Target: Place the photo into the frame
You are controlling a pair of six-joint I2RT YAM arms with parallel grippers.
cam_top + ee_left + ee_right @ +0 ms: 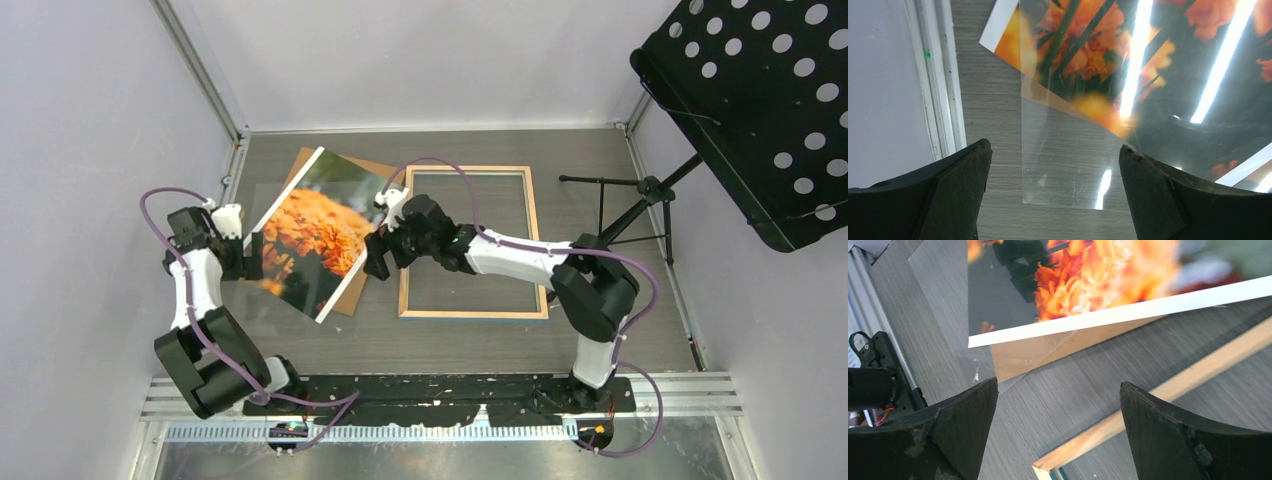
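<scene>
The photo [310, 235] of orange flowers lies tilted on the table at the left, on top of a brown backing board [372, 172]. It also shows in the left wrist view [1088, 55] and the right wrist view [1098, 280]. The frame [470, 313] lies flat to its right, light wood side up; one corner shows in the right wrist view [1158, 390]. A clear sheet [1063, 165] lies over the photo and the table beside it. My left gripper [250, 255] [1054, 146] is open at the photo's left edge, above the clear sheet. My right gripper [378, 255] [1058, 383] is open between photo and frame.
A black perforated music stand [760, 100] on a tripod [640, 205] stands at the right, next to the frame. White walls with metal rails [235, 150] close the table at left, back and right. The left arm [878, 375] shows in the right wrist view.
</scene>
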